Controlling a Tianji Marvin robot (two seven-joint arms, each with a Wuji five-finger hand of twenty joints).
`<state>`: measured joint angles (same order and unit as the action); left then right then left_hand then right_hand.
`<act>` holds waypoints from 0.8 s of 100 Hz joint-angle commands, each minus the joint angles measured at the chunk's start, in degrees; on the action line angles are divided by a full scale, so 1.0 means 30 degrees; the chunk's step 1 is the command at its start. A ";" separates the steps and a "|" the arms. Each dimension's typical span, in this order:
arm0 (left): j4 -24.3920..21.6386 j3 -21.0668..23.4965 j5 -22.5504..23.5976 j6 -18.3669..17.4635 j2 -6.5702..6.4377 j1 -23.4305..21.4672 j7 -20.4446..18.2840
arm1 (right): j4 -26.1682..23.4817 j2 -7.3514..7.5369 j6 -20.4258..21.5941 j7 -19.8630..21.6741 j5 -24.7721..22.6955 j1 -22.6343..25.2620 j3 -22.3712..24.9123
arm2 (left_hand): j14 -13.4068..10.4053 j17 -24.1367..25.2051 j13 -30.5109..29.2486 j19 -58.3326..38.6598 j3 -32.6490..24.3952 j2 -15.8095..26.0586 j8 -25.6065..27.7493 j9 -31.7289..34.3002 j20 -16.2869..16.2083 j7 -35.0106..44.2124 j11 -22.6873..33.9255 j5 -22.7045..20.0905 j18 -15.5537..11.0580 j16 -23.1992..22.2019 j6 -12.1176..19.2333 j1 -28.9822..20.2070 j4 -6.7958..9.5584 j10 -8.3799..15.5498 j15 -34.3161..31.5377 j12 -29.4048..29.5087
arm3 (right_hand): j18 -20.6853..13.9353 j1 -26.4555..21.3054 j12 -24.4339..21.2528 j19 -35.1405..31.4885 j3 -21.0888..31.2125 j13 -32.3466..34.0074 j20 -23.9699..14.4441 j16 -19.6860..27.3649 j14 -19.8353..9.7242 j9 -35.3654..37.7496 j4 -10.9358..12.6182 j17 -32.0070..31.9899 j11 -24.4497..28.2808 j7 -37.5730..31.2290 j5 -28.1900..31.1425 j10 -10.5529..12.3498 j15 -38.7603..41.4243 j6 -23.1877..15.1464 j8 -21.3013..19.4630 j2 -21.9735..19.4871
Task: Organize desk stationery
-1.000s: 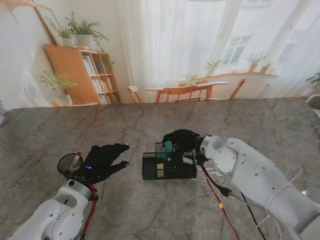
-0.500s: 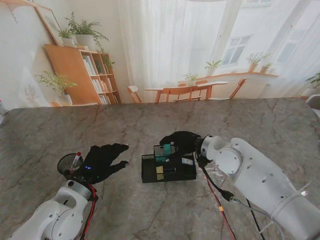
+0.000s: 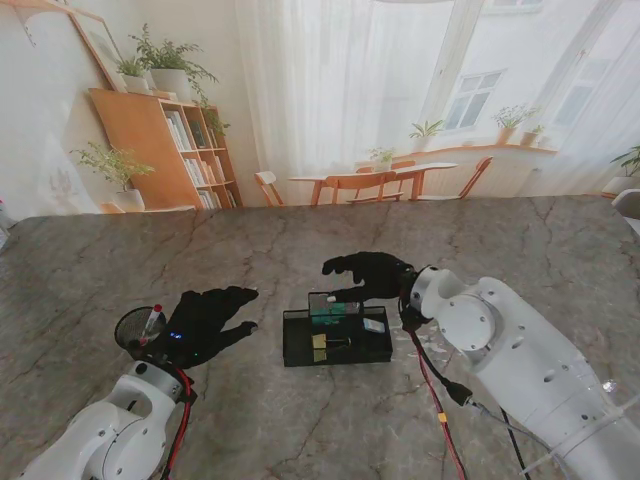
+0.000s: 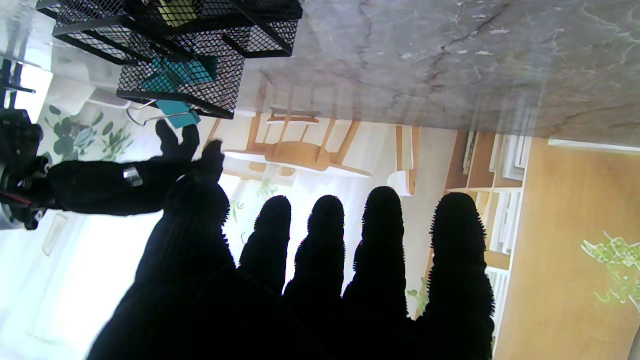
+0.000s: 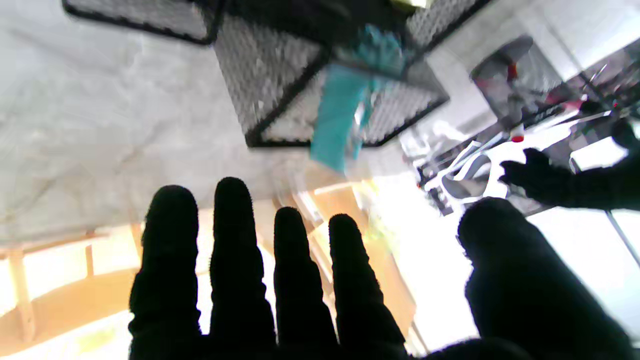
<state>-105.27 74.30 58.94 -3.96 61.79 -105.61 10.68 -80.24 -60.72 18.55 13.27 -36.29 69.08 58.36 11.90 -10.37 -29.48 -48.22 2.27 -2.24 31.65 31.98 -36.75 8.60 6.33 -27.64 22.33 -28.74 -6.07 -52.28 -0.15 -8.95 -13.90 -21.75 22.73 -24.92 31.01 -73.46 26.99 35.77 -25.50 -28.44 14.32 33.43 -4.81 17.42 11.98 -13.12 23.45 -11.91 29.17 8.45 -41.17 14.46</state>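
Right hand (image 3: 372, 275): fingers spread, empty.
Left hand (image 3: 205, 320): open, idle.
Binder clip (image 3: 335, 306): just beneath right fingertips, atop mesh organiser (image 3: 336, 345).
Handling: probably light, stiff, springy; pinch teal body.

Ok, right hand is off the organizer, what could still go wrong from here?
The teal binder clip seems to sit high at the rim of the black mesh organizer, so it may tip out. The open right hand hovers close beside it and could knock it. The left hand is near the pen cup.
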 commanded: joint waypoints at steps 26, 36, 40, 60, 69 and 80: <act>0.0353 -0.1122 -0.0867 -0.0124 0.0004 0.1050 -0.1167 | -0.4323 -0.0416 -0.2562 -0.3363 -0.1590 0.3954 0.2937 | 0.0219 0.1944 0.2294 0.2120 0.0136 0.0456 -0.0587 -0.1830 0.0498 -0.1011 -0.0574 0.2086 0.0212 0.1163 -0.0840 0.0561 -0.1069 0.0011 0.1379 0.0370 | -0.1416 -0.0741 -0.0976 0.3426 -0.1152 -0.2257 0.0514 0.1622 -0.1501 -0.1066 0.0750 -0.3338 -0.1385 0.0389 -0.0741 0.0663 -0.4228 -0.1528 0.0295 -0.0246; 0.0712 -0.1903 -0.1565 0.0033 -0.0050 0.2092 -0.2202 | -0.4649 -0.0711 -0.3423 -0.5215 -0.1896 0.5178 0.3284 | 0.0351 0.2976 0.3842 0.3598 0.0117 0.0234 -0.1254 -0.3201 0.1165 -0.1765 -0.0912 0.3751 0.0001 0.2006 -0.1741 0.1226 -0.1014 -0.0371 0.2078 0.0743 | -0.2341 -0.1236 -0.1104 0.4524 -0.1018 -0.2612 0.0966 0.1905 -0.2019 -0.1124 0.0791 -0.3905 -0.1371 0.0320 -0.0671 0.1104 -0.5050 -0.1896 0.0348 0.0186; 0.0836 -0.2187 -0.1682 0.0081 -0.0077 0.2551 -0.2528 | -0.4748 -0.0788 -0.3787 -0.5718 -0.2035 0.5631 0.3380 | 0.0402 0.3471 0.4555 0.4269 0.0126 0.0182 -0.1516 -0.3889 0.1460 -0.2026 -0.1069 0.4508 -0.0170 0.2344 -0.2183 0.1517 -0.1010 -0.0530 0.2311 0.0916 | -0.2529 -0.1329 -0.1138 0.4843 -0.1012 -0.2844 0.1099 0.1979 -0.2171 -0.1233 0.0795 -0.4184 -0.1403 0.0337 -0.0757 0.1228 -0.5265 -0.1995 0.0366 0.0326; 0.1586 -0.3507 -0.1367 -0.0079 -0.0333 0.5512 -0.4527 | -0.4691 -0.1393 -0.6814 -0.9307 -0.2547 0.7455 0.3383 | 0.0836 0.4985 0.7902 0.6625 0.0035 0.0015 -0.2429 -0.7445 0.2567 -0.2838 -0.1573 0.6684 -0.0627 0.3263 -0.4964 0.3065 -0.0876 -0.1893 0.2723 0.1582 | -0.2714 -0.1614 -0.1243 0.5777 -0.0814 -0.3023 0.1538 0.2201 -0.2252 -0.1156 0.0842 -0.4614 -0.1375 0.0305 -0.0676 0.1337 -0.5903 -0.2114 0.0424 0.0790; 0.2261 -0.4331 -0.1615 -0.0120 -0.0385 0.7008 -0.5301 | -0.4456 -0.1685 -0.7753 -1.0609 -0.2307 0.7907 0.3315 | 0.0955 0.4988 0.8119 0.6637 0.0091 -0.0213 -0.3015 -0.7764 0.2633 -0.3096 -0.1557 0.6633 -0.0621 0.3276 -0.5880 0.3506 -0.0856 -0.2207 0.2600 0.1592 | -0.2798 -0.1660 -0.1258 0.5949 -0.0780 -0.3101 0.1599 0.2219 -0.2253 -0.1192 0.0841 -0.4762 -0.1374 0.0278 -0.0658 0.1299 -0.6068 -0.2025 0.0428 0.0860; 0.3512 -0.5788 -0.2748 -0.0073 -0.0346 0.8989 -0.5994 | -0.4240 -0.1818 -0.8146 -1.1492 -0.2380 0.8431 0.3482 | 0.0989 0.4932 0.8101 0.6369 -0.0067 -0.0455 -0.3798 -0.7763 0.2705 -0.3079 -0.1483 0.6595 -0.0724 0.3243 -0.5967 0.3790 -0.0754 -0.2425 0.2369 0.1554 | -0.2697 -0.1663 -0.1221 0.6036 -0.0764 -0.3081 0.1595 0.2182 -0.2228 -0.1048 0.0837 -0.4820 -0.1278 0.0205 -0.0584 0.1249 -0.6177 -0.1929 0.0406 0.0851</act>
<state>-96.15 57.95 51.91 -4.06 60.09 -81.26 -6.60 -94.03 -65.92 -5.80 -21.78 -42.82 92.96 68.63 13.97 3.40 -6.87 -29.66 2.61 -2.44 21.21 9.99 -30.29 0.96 2.14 -9.91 21.51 -19.23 -21.41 -43.06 -0.06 -15.36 -6.19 -17.41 15.98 -29.72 28.33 -56.30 24.23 27.37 -21.25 -22.39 8.97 30.86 -4.21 4.15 9.65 -12.57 22.24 -8.84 11.71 3.15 -40.64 16.30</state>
